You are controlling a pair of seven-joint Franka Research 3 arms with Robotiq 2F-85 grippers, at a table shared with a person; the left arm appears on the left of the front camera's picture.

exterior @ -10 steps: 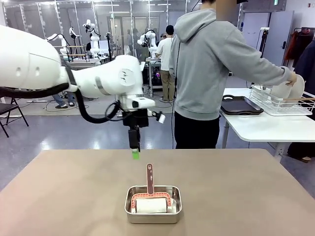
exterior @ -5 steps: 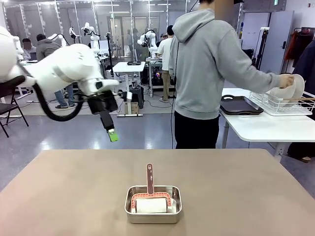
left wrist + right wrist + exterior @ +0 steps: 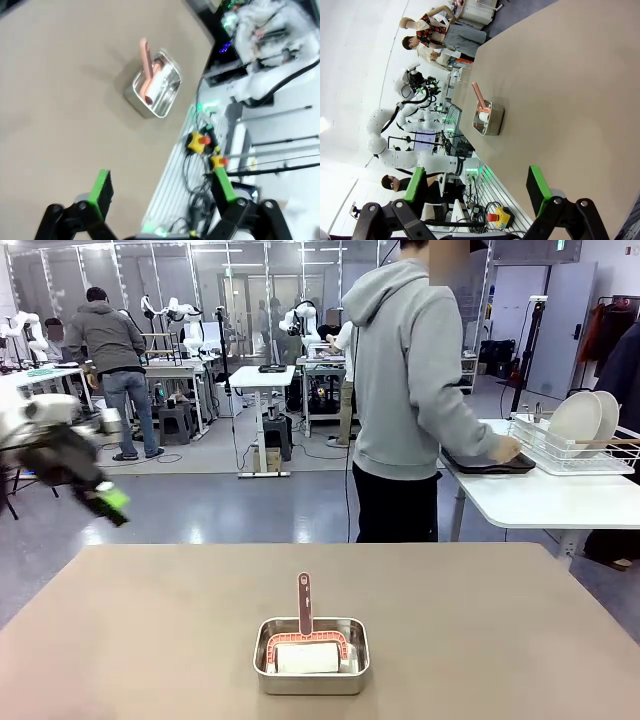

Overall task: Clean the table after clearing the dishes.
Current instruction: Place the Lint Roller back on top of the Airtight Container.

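Observation:
The tan table point(image 3: 150, 640) carries no plates. The dishes point(image 3: 585, 420), white plates, stand on edge in a wire rack on the white side table at the right. Beside them a person in a grey hoodie rests a hand on a dark tray point(image 3: 478, 462). My left gripper point(image 3: 112, 506) is a blur at the far left, above and beyond the table's left edge. In its wrist view the left gripper point(image 3: 164, 187) is open with nothing between its green pads, high over the table point(image 3: 60, 100). My right gripper point(image 3: 476, 184) is open and holds nothing, above the table point(image 3: 570, 100).
A small steel pan point(image 3: 310, 652) sits near the front middle of the table, holding a white roll and a pink-handled tool; the steel pan point(image 3: 155, 87) and the steel pan point(image 3: 487, 119) lie well ahead of both grippers. Cables and a control box point(image 3: 200, 142) line the robot's side.
My left arm has swung from above the table's middle out to the far left. The person has set a plate in the rack and moved the hand to the dark tray.

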